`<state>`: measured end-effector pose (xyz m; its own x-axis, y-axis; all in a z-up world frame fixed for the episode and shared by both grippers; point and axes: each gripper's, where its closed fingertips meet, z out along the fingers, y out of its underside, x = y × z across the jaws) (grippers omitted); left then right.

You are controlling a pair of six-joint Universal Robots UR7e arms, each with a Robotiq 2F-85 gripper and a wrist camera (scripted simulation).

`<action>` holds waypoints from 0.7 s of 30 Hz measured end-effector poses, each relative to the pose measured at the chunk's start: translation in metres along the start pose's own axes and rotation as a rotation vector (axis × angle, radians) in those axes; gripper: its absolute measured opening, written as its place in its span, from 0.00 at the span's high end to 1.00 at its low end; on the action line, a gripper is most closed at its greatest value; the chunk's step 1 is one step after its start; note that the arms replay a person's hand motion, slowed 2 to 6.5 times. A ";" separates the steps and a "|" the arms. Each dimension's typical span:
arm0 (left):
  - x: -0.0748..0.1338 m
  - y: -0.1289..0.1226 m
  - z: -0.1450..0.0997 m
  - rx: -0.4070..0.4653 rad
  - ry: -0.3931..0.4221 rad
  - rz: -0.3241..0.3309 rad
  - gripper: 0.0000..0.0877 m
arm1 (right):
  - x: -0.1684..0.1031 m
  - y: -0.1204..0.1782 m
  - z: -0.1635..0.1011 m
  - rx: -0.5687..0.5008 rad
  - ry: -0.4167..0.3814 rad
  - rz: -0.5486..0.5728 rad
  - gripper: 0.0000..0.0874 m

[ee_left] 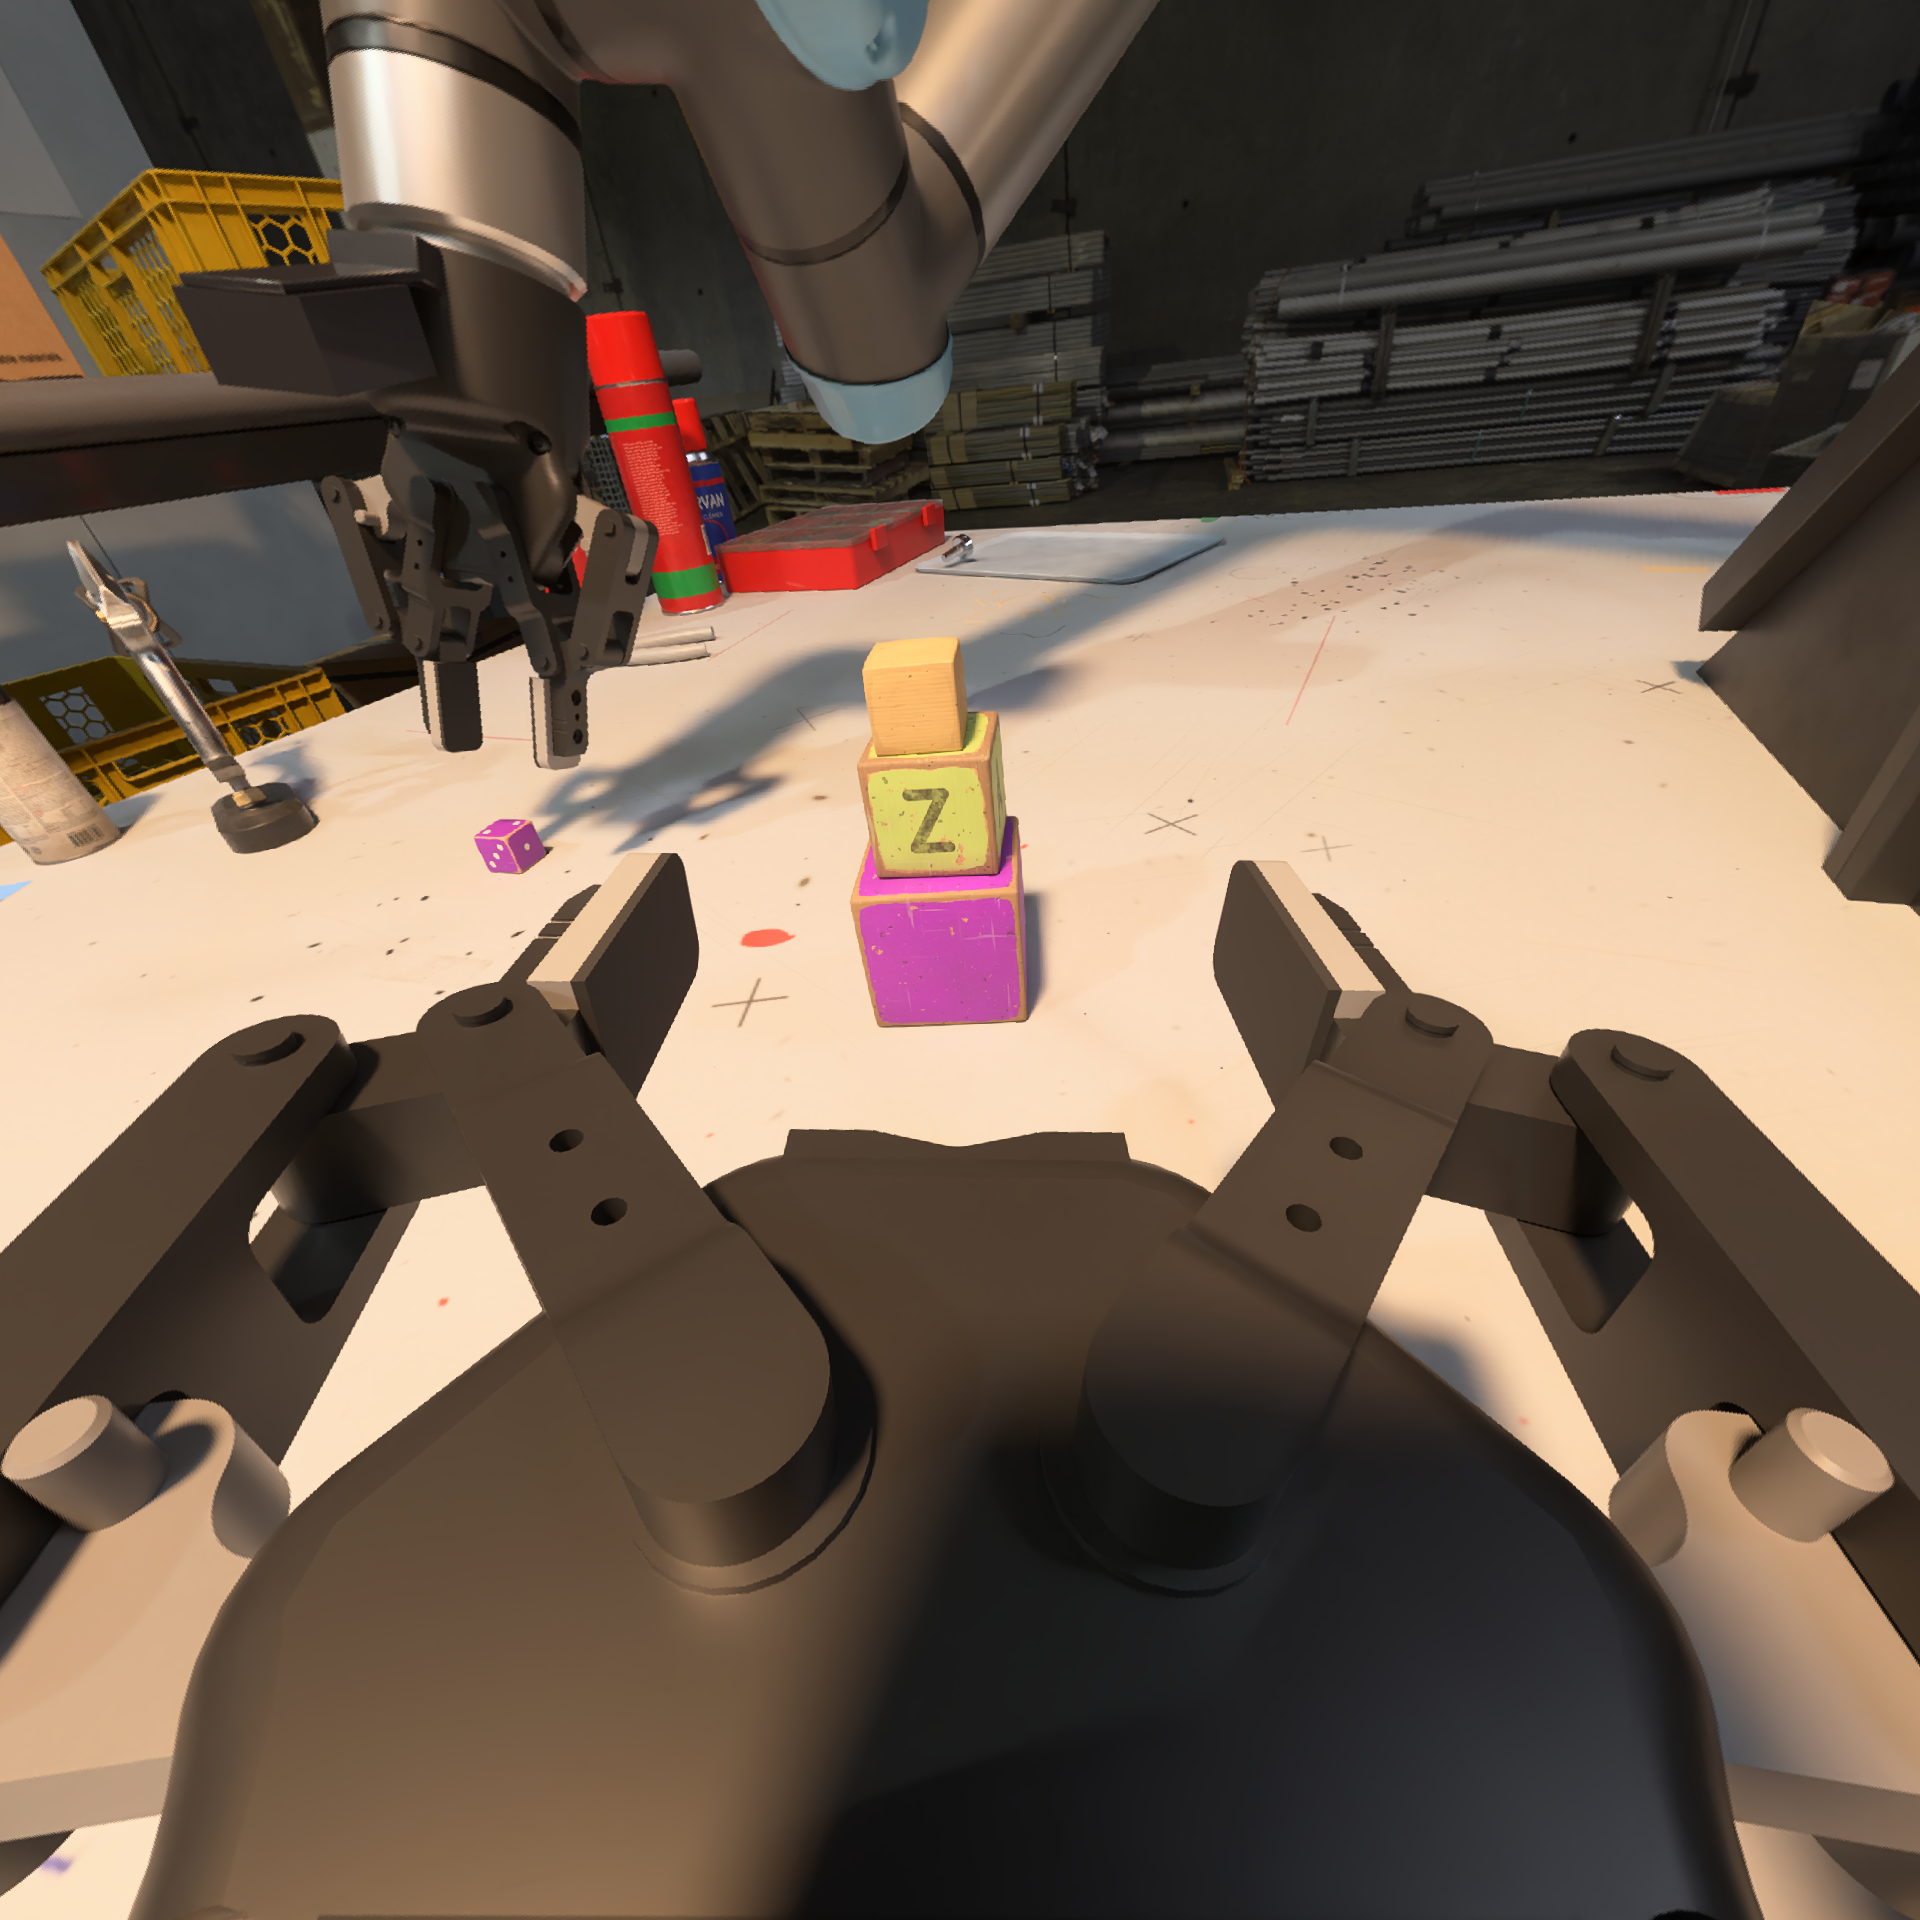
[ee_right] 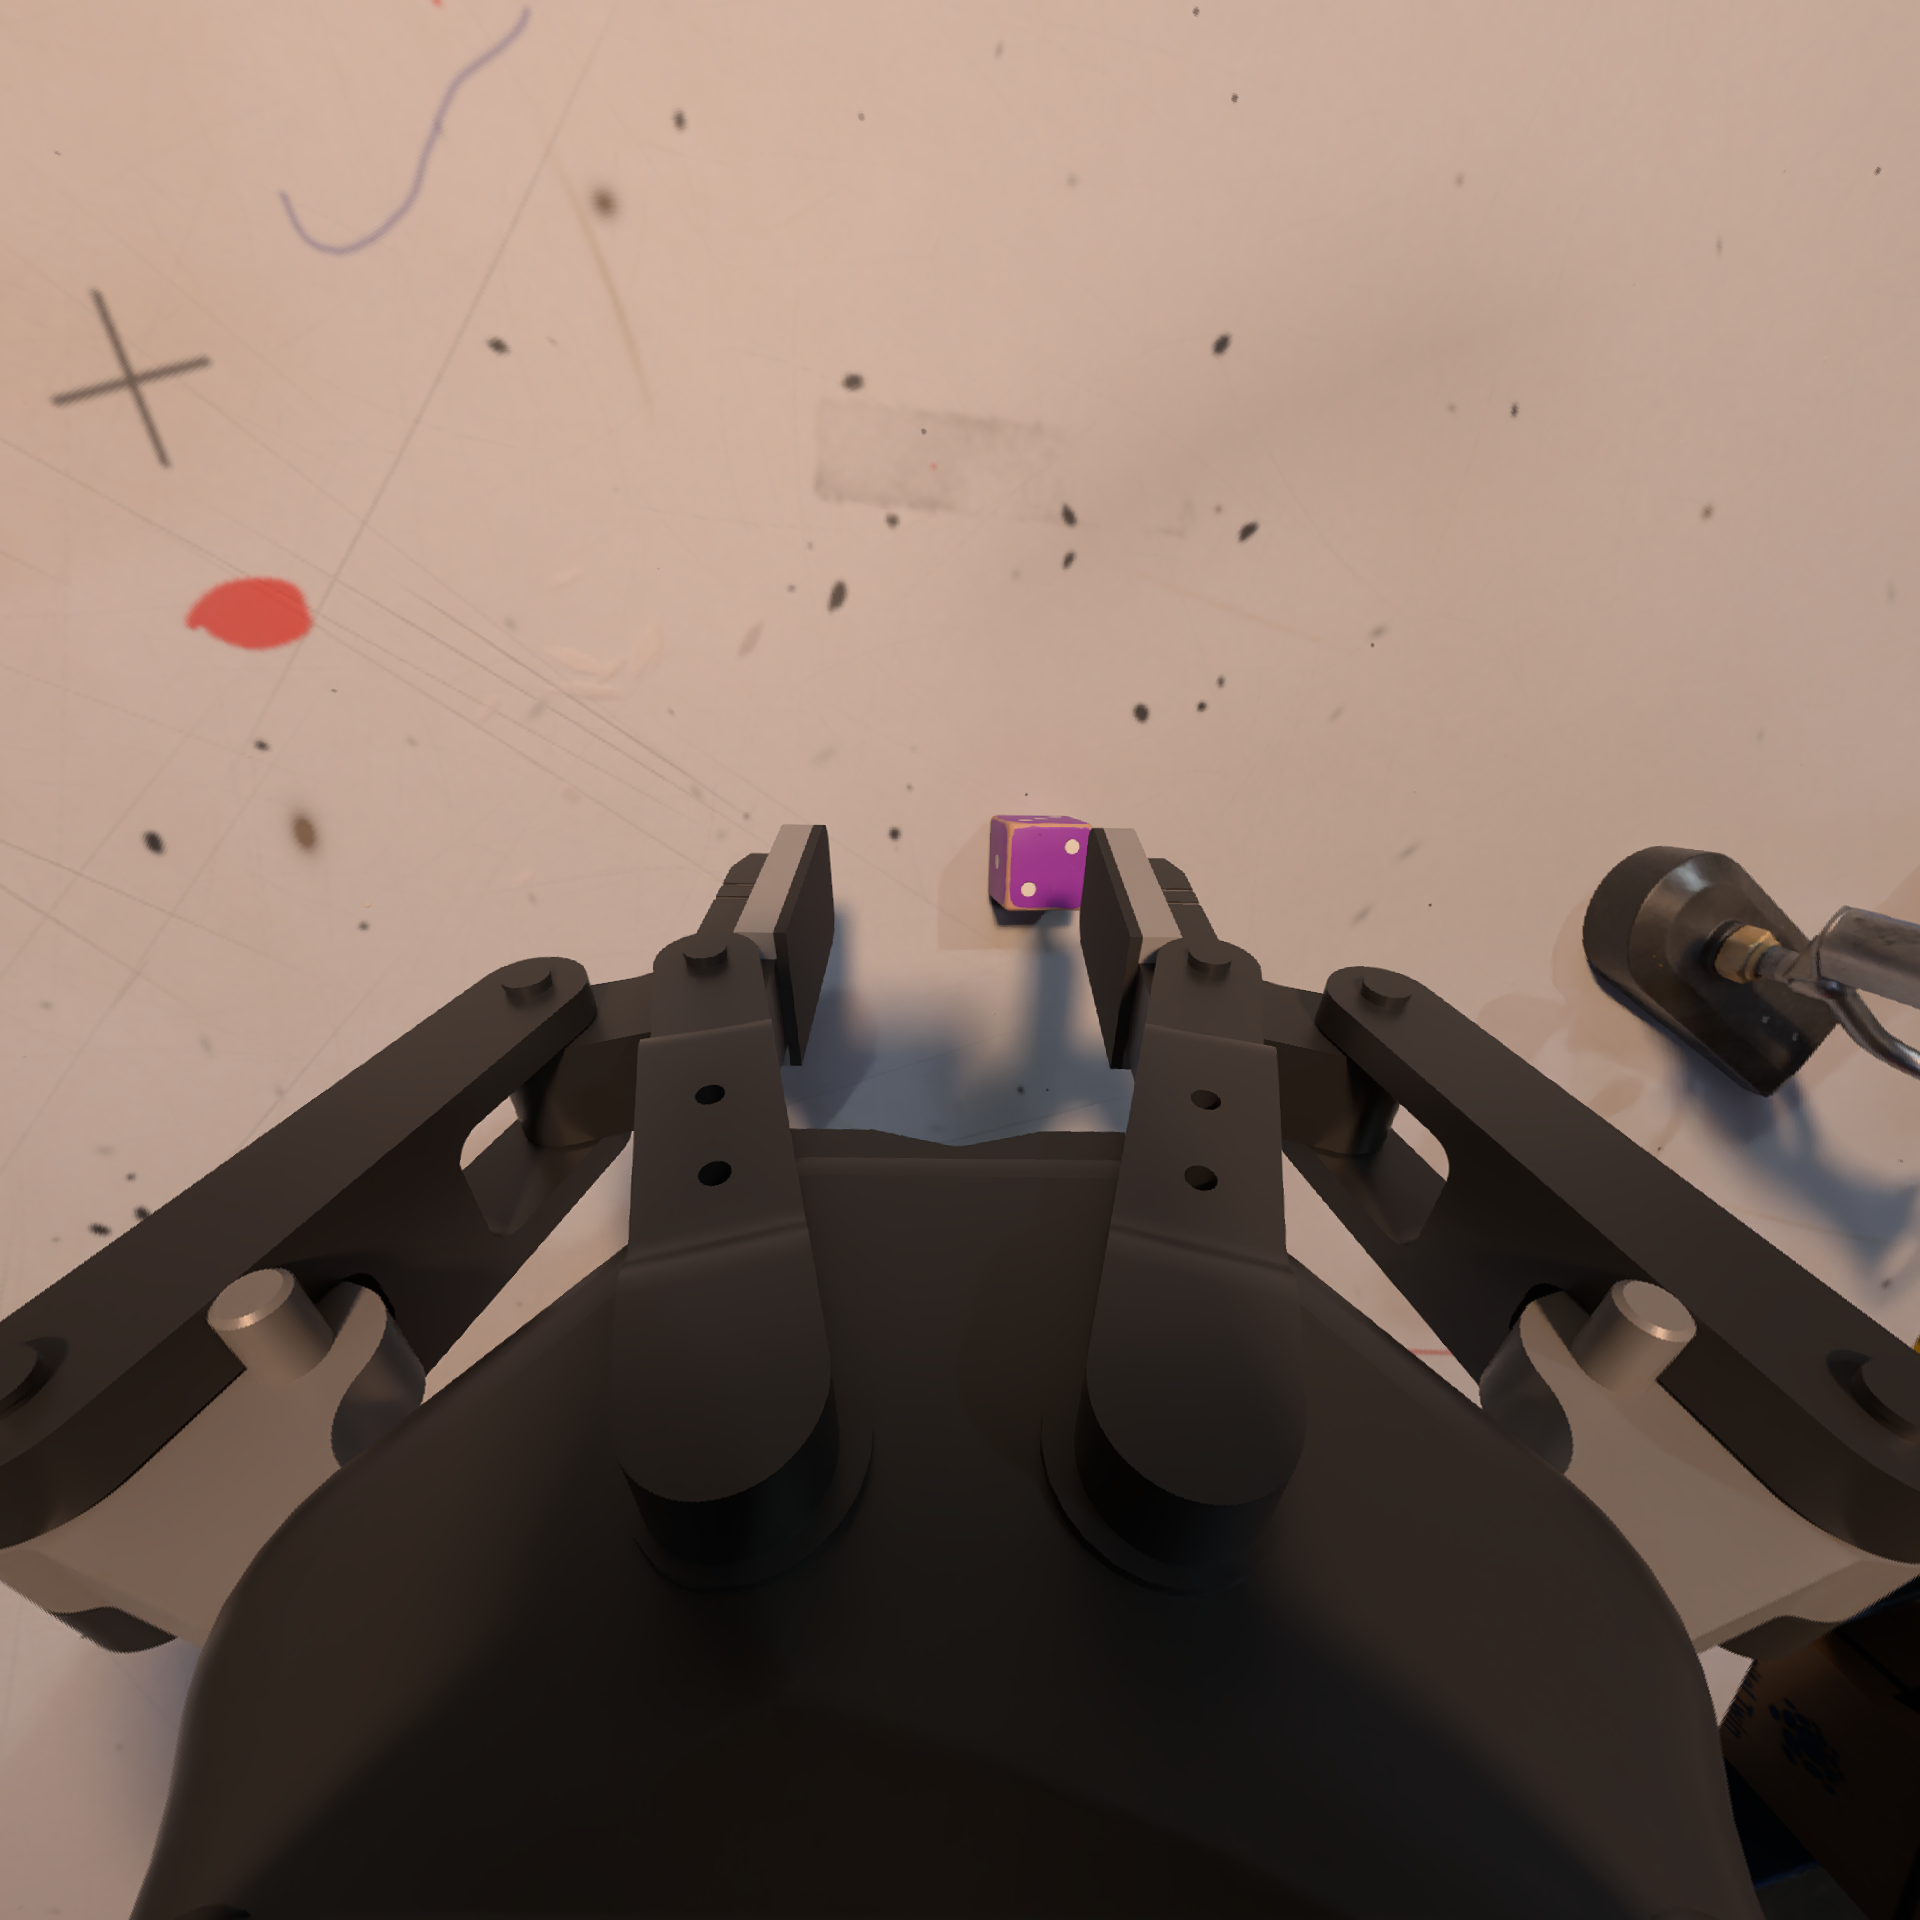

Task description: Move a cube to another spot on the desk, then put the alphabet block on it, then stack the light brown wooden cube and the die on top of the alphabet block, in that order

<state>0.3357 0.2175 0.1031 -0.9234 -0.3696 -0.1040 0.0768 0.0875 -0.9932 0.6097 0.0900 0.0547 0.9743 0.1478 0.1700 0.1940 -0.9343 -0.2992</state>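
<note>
A stack stands mid-desk in the left wrist view: a magenta cube (ee_left: 940,961) at the bottom, the yellow-green alphabet block (ee_left: 930,816) on it, and the light brown wooden cube (ee_left: 914,694) on top. My left gripper (ee_left: 951,888) is open and empty, a little in front of the stack. A small purple die (ee_left: 509,845) lies on the desk to the stack's left. My right gripper (ee_left: 504,717) hangs above the desk just behind the die. In the right wrist view it (ee_right: 956,862) is open, and the die (ee_right: 1039,862) shows below, between the fingers and close to the right finger (ee_right: 1117,904).
A black round base holding a metal clamp (ee_left: 260,821) stands left of the die and shows in the right wrist view (ee_right: 1704,966). A red spray can (ee_left: 649,457), a red case (ee_left: 831,545) and a grey board (ee_left: 1081,556) sit at the back. A dark box (ee_left: 1829,623) is at the right.
</note>
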 end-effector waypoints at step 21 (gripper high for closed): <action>0.001 0.001 0.001 -0.007 0.005 0.003 0.03 | 0.017 0.012 0.032 -0.029 -0.047 0.028 0.57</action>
<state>0.3353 0.2165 0.1020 -0.9251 -0.3645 -0.1067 0.0770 0.0951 -0.9925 0.6326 0.0916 0.0244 0.9837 0.1360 0.1173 0.1639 -0.9470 -0.2761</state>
